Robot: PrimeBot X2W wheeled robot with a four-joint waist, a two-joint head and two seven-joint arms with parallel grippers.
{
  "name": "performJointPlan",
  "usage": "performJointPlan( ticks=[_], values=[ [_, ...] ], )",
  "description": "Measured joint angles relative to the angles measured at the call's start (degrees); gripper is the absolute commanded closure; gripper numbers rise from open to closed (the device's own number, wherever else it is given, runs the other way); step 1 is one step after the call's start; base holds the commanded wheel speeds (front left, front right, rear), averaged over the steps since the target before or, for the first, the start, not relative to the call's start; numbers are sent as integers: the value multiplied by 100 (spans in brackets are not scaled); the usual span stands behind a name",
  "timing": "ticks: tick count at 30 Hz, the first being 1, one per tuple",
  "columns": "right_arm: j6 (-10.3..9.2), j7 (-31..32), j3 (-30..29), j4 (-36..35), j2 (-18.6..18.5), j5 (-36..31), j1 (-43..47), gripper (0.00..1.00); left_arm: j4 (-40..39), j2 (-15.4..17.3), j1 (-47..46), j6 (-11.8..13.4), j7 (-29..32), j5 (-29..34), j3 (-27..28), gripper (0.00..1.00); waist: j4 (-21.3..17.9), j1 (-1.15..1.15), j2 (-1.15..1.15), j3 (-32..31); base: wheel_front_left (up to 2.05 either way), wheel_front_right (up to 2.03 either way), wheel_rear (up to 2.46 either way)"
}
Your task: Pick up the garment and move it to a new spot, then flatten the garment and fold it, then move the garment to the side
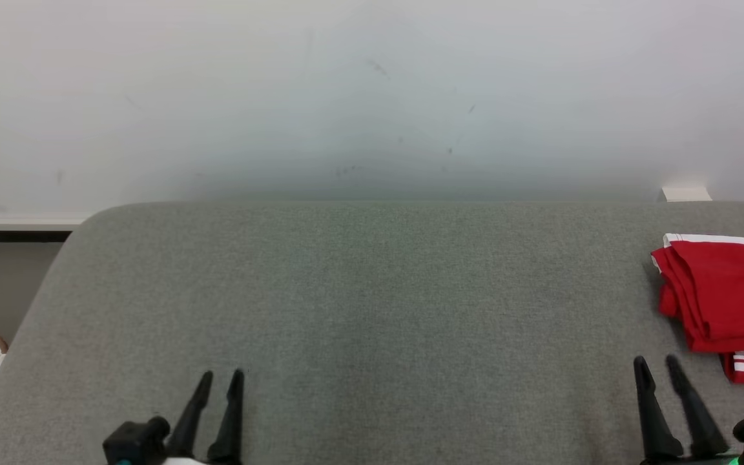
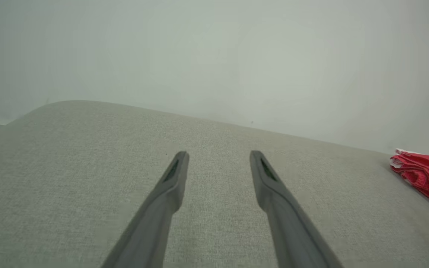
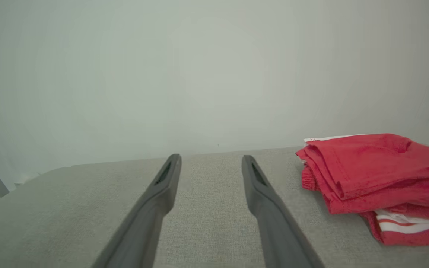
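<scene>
While you are reading the head view, note that the garment, red with white stripes, is lying in stacked layers against the right edge of the worktop, partly running out of the picture. The left gripper is showing at the near-left edge and the right gripper at the near-right, just beside the garment's near corner. Both are carrying nothing, fingers parted. The worktop's middle and left are lying bare, so you are getting ample room for carrying and spreading. The wall is rising close behind the far edge, and the far-left corner is rounding away.

Left wrist view: the left gripper is standing wide apart over bare fabric, with the garment well apart from it, toward the worktop's right edge.

Right wrist view: the right gripper is likewise spread and empty, and the garment is resting near its right finger, apart from it. You are likely dealing with soft, light, limp knit cloth. It is probably going to sag and unfold when lifted by one layer, and it may drag on the textured worktop. Consider pinching through the whole stack at the folded edge facing the gripper. Keep clear of the right edge, where loose layers could be slipping over.
</scene>
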Motion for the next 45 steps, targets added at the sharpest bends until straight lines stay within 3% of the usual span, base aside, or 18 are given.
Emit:
performJointPlan(
  ticks=[5,22,45],
  values=[
    [0,60,14,222,101,148,132,100,226,-63,150,0,70,-149,-14,100,0,0,0,2,0,0,0],
    [0,498,-216,255,165,1642,90,100,105,-63,126,0,533,-1847,210,100,-1,1,0,23,0,0,0],
    [0,969,-486,277,256,3257,-111,100,-15,-64,56,0,1027,-3649,467,100,-2,1,0,51,0,0,0]
  ],
)
